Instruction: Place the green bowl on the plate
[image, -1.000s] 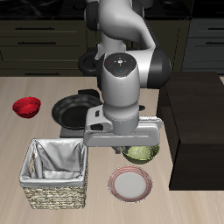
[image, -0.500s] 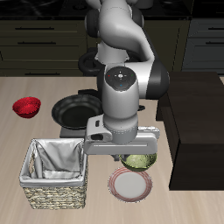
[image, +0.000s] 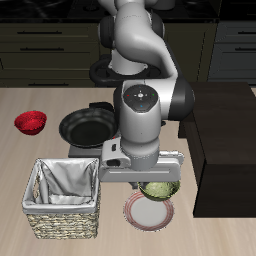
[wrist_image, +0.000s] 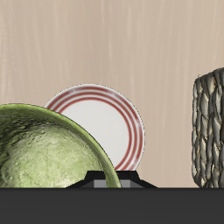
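My gripper (image: 150, 181) is shut on the rim of the green bowl (image: 160, 189) and holds it just above the table, near the front edge. The bowl hangs partly over the far edge of the plate (image: 148, 212), which lies flat on the table with its pinkish-red rim showing. In the wrist view the olive-green bowl (wrist_image: 44, 150) fills the near field and overlaps the plate (wrist_image: 107, 122) beneath it. The fingertips are visible below the hand, at the bowl's rim.
A woven basket with a grey cloth lining (image: 64, 198) stands close beside the plate; it also shows in the wrist view (wrist_image: 210, 131). A black frying pan (image: 84, 126) and a small red bowl (image: 30, 122) sit farther back. A dark raised block (image: 226, 150) borders the other side.
My gripper has carried the green bowl toward the table's front edge and lower, bringing it from beside the plate to partly over it.
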